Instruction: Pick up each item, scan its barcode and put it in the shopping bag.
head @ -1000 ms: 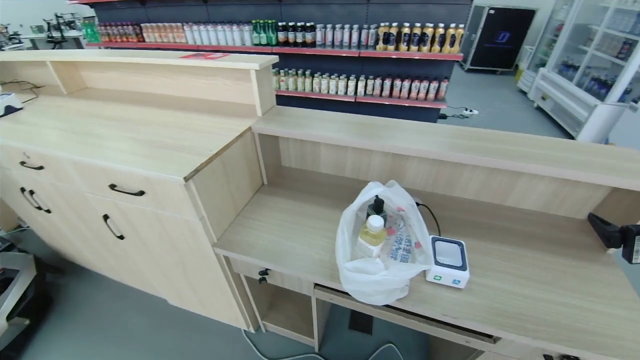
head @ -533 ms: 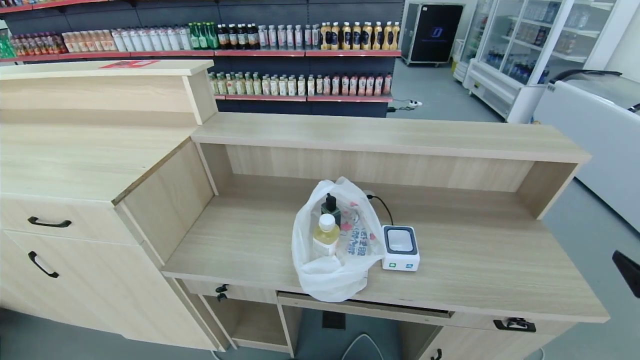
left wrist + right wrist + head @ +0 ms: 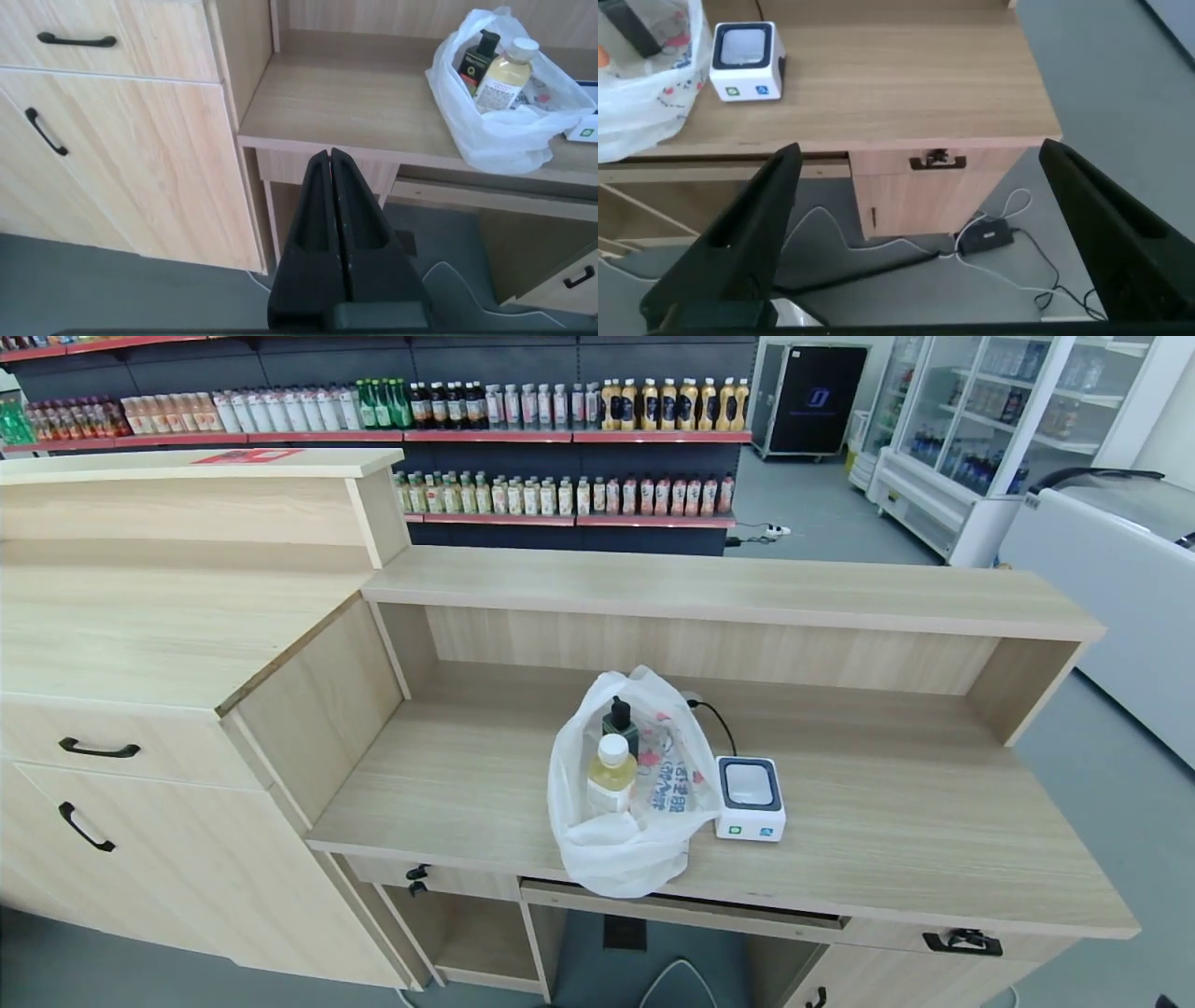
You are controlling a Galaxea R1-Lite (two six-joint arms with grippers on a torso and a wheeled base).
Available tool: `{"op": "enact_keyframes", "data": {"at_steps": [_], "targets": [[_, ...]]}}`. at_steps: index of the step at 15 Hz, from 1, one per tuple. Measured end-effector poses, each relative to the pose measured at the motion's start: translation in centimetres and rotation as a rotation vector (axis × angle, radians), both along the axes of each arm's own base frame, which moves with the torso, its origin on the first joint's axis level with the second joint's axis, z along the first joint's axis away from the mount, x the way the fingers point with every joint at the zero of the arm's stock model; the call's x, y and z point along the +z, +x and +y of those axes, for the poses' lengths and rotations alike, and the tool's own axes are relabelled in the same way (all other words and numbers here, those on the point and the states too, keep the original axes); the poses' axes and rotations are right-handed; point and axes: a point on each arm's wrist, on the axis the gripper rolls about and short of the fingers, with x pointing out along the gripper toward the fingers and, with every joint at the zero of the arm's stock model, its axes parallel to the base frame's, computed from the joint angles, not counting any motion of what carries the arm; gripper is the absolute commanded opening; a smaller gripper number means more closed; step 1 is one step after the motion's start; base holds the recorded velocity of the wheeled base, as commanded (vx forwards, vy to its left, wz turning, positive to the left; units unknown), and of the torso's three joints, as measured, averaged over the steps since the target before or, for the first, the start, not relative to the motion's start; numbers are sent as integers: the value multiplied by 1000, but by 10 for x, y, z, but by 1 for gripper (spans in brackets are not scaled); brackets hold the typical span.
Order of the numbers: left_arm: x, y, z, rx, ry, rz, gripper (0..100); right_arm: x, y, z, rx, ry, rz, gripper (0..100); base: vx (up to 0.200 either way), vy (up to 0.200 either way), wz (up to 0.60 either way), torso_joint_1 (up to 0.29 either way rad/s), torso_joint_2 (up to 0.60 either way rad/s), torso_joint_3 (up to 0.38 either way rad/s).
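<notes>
1. The shopping bag (image 3: 624, 845), white and thin, stands open on the lower wooden counter (image 3: 896, 821) near its front edge. Inside it are a yellow bottle (image 3: 611, 773) with a white cap and, behind that, a dark bottle (image 3: 619, 719), both upright.
2. To the left a taller cabinet (image 3: 140, 635) with black-handled drawers adjoins the counter. Just right of the bag sits the white scanner (image 3: 750, 798), close beside or touching the plastic, its cable running to the back of the counter.
3. Behind the counter are shelves of drinks (image 3: 560, 420). To the right are glass-door fridges (image 3: 962, 420) and a white chest freezer (image 3: 1111, 579) on a grey floor.
4. The left gripper (image 3: 331, 157) hangs below the counter's front edge, facing the cabinet. Its fingers are pressed flat together and hold nothing.
5. The right gripper (image 3: 920, 157) hangs before the counter's right end with its fingers spread wide apart. It is empty and touches nothing.
6. Over the last second the head camera has swung, so the whole picture has shifted. The bag, bottles and scanner keep their places relative to one another. The right gripper's dark tip has dropped from the right edge towards the lower right corner.
</notes>
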Motion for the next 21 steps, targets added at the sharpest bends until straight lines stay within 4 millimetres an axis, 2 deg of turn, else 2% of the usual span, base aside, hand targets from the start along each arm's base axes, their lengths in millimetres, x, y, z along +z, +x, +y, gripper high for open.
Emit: {"op": "enact_keyframes", "data": {"at_steps": [3,7,21], "targets": [[0,0,0,0,0,0,0,-8,-17,2,62,9,-94,100,0,0,0,0,0,0],[0,0,0,-1,0,0,0,-11,-29,1,126,11,-230,100,0,0,0,0,0,0],[0,0,0,0,0,0,0,-12,-33,1,132,10,-275,100,0,0,0,0,0,0]]}}
